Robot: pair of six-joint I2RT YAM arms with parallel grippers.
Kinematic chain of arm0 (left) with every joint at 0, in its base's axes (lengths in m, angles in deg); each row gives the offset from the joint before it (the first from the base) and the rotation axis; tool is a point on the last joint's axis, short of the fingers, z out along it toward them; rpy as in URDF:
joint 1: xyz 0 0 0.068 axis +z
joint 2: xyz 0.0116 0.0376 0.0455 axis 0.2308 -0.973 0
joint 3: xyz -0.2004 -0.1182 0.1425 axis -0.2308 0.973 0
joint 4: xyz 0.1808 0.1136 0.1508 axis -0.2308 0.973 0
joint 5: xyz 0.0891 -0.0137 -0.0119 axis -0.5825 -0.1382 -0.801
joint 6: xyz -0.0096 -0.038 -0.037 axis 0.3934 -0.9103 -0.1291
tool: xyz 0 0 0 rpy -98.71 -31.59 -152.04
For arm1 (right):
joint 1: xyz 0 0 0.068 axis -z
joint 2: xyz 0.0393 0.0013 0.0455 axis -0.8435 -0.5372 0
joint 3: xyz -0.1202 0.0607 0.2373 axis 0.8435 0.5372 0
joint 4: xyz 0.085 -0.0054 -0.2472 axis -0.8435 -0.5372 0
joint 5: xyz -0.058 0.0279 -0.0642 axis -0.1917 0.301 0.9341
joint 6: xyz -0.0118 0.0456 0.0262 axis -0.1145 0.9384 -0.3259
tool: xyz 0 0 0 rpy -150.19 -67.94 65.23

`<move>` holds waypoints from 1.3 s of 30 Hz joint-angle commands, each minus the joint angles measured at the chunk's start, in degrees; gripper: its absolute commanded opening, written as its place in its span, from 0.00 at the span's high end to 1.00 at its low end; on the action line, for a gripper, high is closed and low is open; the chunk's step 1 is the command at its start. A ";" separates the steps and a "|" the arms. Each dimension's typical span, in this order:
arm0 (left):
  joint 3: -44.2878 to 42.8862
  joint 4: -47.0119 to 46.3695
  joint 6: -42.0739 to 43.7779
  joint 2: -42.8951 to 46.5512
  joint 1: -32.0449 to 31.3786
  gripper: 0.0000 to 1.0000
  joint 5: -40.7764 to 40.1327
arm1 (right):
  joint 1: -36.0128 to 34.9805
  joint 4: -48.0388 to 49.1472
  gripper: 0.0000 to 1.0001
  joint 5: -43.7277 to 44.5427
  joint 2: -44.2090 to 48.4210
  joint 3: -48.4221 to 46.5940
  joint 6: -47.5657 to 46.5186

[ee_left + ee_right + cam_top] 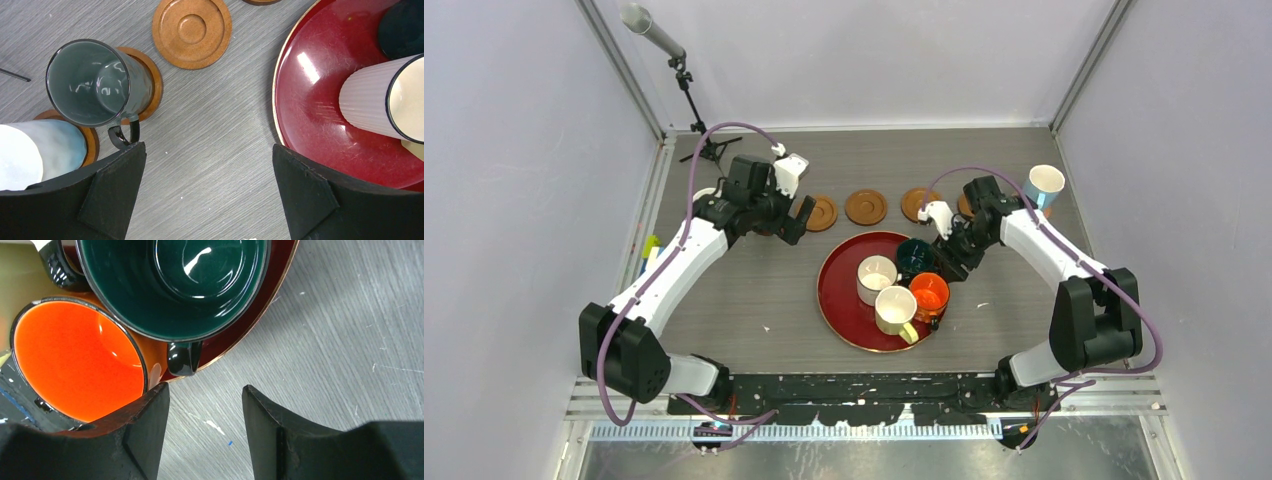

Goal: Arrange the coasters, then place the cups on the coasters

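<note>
Bright, even light from overhead on the surface [754,290], with shadows faint and soft beside the red tray [836,290]. Left wrist view: a white streak of glare on that tray, focus crisp. Right wrist view: glints inside the dark teal cup [200,270], the orange cup [75,350] glowing hot, and the right tool [205,390] dark and slightly soft up close.

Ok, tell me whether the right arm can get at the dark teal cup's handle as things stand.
Probably yes: the dark teal cup's handle points at the open right gripper, only bare table between. The orange cup crowds one finger and may get nudged.
</note>
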 commanded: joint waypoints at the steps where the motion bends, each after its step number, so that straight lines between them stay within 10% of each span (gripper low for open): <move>1: -0.76 -0.46 -0.10 1.53 0.29 0.00 0.47 | -1.03 6.27 0.41 0.42 0.25 0.82 1.43; 26: -1.18 -0.15 0.15 0.87 0.29 0.00 0.46 | -3.91 15.38 0.53 -0.43 -2.03 3.51 0.99; 39: -0.75 -0.31 0.47 1.04 0.29 0.00 0.16 | -3.94 15.78 0.99 1.43 2.09 3.13 5.67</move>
